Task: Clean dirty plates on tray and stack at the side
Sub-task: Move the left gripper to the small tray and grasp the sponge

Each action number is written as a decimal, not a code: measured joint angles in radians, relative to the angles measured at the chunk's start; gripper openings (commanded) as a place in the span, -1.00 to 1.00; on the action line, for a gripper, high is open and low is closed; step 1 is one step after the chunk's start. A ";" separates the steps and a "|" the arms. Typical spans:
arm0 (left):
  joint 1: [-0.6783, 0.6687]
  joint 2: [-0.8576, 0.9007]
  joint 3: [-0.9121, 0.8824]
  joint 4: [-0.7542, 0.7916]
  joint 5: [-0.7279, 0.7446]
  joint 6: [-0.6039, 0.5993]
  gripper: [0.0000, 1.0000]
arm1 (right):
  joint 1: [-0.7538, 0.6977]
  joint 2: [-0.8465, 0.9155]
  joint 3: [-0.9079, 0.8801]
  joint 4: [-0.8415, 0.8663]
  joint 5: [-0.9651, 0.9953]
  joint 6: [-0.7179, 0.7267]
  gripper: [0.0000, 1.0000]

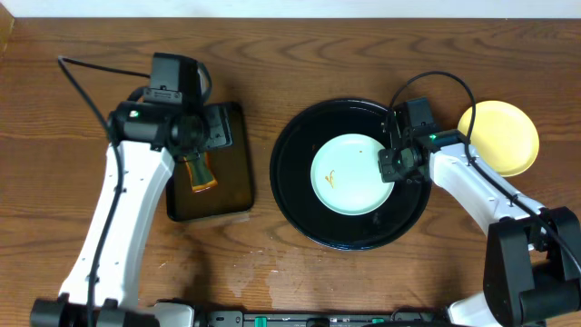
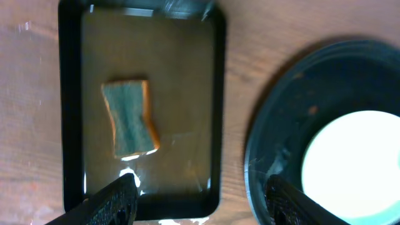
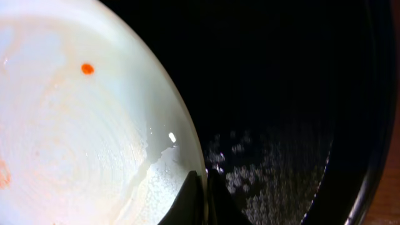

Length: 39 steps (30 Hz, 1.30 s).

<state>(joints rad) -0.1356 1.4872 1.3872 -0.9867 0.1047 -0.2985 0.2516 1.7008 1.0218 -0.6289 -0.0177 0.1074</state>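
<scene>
A pale mint-blue plate (image 1: 349, 173) with a small orange smear lies in the round black tray (image 1: 290, 195). My right gripper (image 1: 392, 166) sits at the plate's right edge. In the right wrist view its fingers (image 3: 206, 178) are shut at the rim of the plate (image 3: 81, 125), which carries an orange dot and a wet film, over the wet tray floor (image 3: 281, 94). A pale yellow plate (image 1: 504, 136) rests on the table right of the tray. My left gripper (image 2: 201, 187) hangs open and empty above the rectangular tray's far end.
A dark rectangular tray (image 1: 241, 173) holding liquid and an orange-backed sponge (image 2: 131, 119) stands left of the round tray (image 2: 275, 125). Bare wood with wet streaks separates the two trays. The left arm's cable trails toward the table's back left.
</scene>
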 measured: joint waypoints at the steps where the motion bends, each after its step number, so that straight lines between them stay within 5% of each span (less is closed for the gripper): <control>1: 0.000 0.017 -0.011 0.000 -0.008 -0.012 0.34 | 0.000 0.000 0.000 -0.006 0.000 0.002 -0.89; 5: 0.001 0.116 -0.034 0.002 -0.054 -0.063 0.33 | 0.000 0.000 0.000 -0.016 0.003 0.005 -0.60; 11: 0.042 0.277 -0.039 0.003 -0.138 -0.144 0.30 | 0.000 0.000 0.000 -0.027 0.005 0.010 -0.58; 15: 0.106 0.371 -0.039 0.024 -0.159 -0.154 0.06 | 0.000 0.000 0.000 -0.035 0.007 0.010 -0.58; 22: 0.167 0.478 -0.039 0.106 -0.104 -0.036 -0.05 | 0.000 0.000 0.000 -0.036 0.007 0.010 -0.57; 24: 0.166 0.498 -0.039 0.130 -0.086 0.005 -0.19 | 0.000 0.000 0.000 -0.037 0.007 0.010 -0.56; 27: 0.166 0.528 -0.039 0.161 -0.043 0.067 -0.83 | 0.000 0.000 0.000 -0.037 0.007 0.011 -0.57; 28: 0.166 0.533 -0.038 0.165 -0.027 0.080 -0.85 | 0.000 0.000 0.000 -0.036 0.007 0.011 -0.57; 35: 0.165 0.533 -0.029 0.142 0.002 0.118 -0.85 | 0.000 0.000 0.000 -0.037 0.007 0.015 -0.57; 39: 0.164 0.513 -0.022 0.112 0.004 0.130 -0.33 | 0.000 0.000 0.000 -0.036 0.007 0.015 -0.56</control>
<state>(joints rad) 0.0288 2.0006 1.3651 -0.8749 0.1089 -0.1684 0.2516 1.7008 1.0218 -0.6651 -0.0109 0.1223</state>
